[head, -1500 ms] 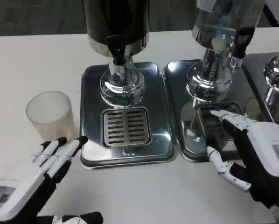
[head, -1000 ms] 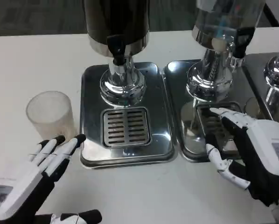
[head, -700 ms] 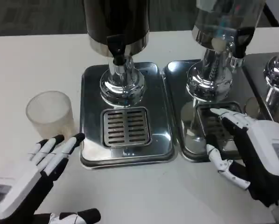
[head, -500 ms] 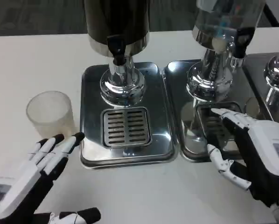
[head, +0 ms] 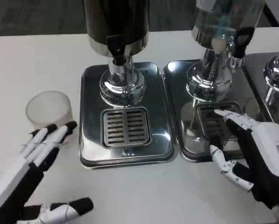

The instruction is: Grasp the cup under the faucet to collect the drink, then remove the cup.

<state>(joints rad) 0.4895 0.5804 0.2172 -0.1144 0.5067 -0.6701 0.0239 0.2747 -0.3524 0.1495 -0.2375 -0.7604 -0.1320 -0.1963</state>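
2 hands hover low over the white tabletop, both with fingers spread and holding nothing. The left hand reaches its fingertips up against the near side of the frosted cup, which stands upright at the left, beside the steel drip tray under the dark dispenser's faucet. The right hand sits over the near part of the right tray.

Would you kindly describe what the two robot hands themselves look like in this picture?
The left robot hand has slim white fingers with black tips over a black palm and underside. The right robot hand has a smooth white back plate bearing a small grey label, white segmented fingers, and black showing beneath and between them.
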